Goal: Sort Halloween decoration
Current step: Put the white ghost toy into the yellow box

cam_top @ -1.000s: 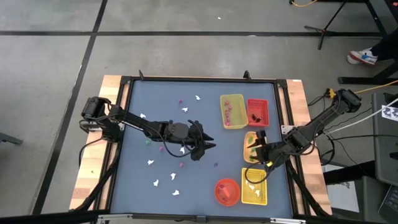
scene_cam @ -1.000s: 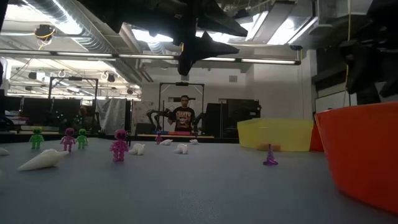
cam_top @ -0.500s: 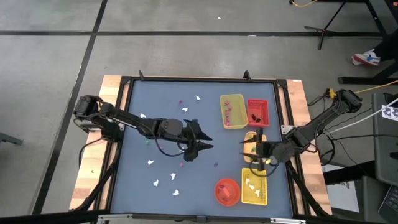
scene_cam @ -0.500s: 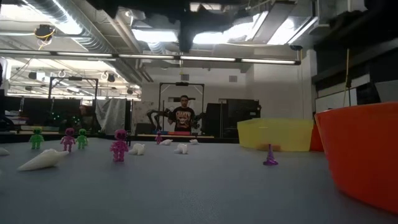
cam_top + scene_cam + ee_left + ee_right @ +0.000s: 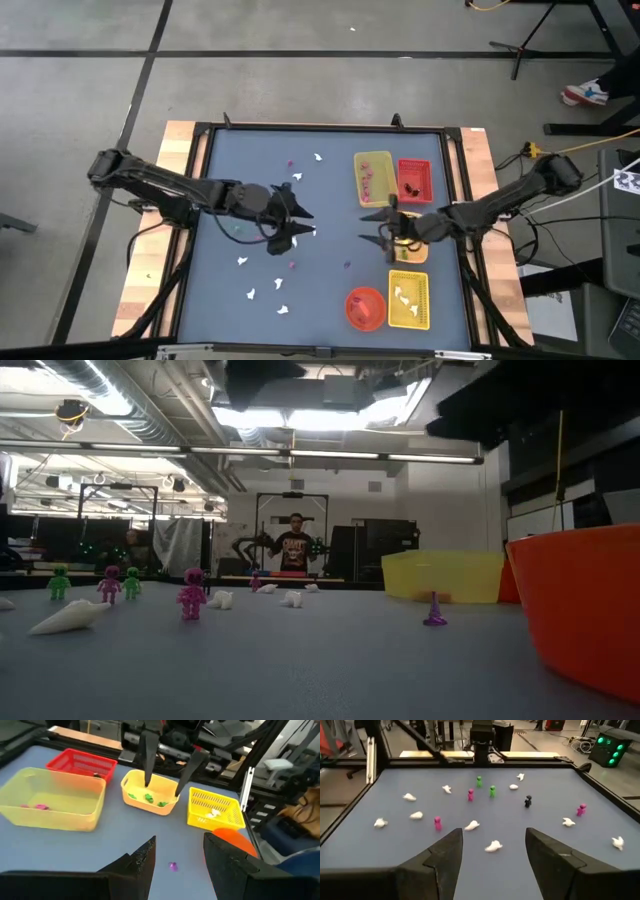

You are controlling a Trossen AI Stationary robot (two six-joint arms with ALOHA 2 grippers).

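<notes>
Across the blue table (image 5: 230, 150), framed in black with wooden edges, the two dark arms reach inward from either side. Left gripper (image 5: 296, 222) hovers over the middle of the scattered pieces with its jaws apart and nothing between them; its wrist view looks past the open fingers (image 5: 145, 860) toward the trays. Right gripper (image 5: 378, 225) hangs just inboard of the tray cluster, jaws likewise spread wide and empty, its fingers (image 5: 445, 855) pointing back over the loose pieces.

Along the right side sit the containers: a pale yellow tray (image 5: 373, 179) holding pink bits, a red tray (image 5: 414, 180) beside it, an orange-yellow tray (image 5: 150, 795) with green pieces, a slatted yellow tray (image 5: 409, 300) with white ones, and a round orange bowl (image 5: 365, 308).

Most of the Halloween decoration (image 5: 493, 846) is unsorted on the table's left and centre: white ghost shapes, pink and green figures, a dark figure (image 5: 528, 800), and one small purple cone (image 5: 173, 866) lying alone nearer the trays.

Judging by this, sorting is partly done and both arms are between picks. The next move calls for a gripper to descend squarely over one tiny piece, close gently, then carry it to the tray of matching kind.
</notes>
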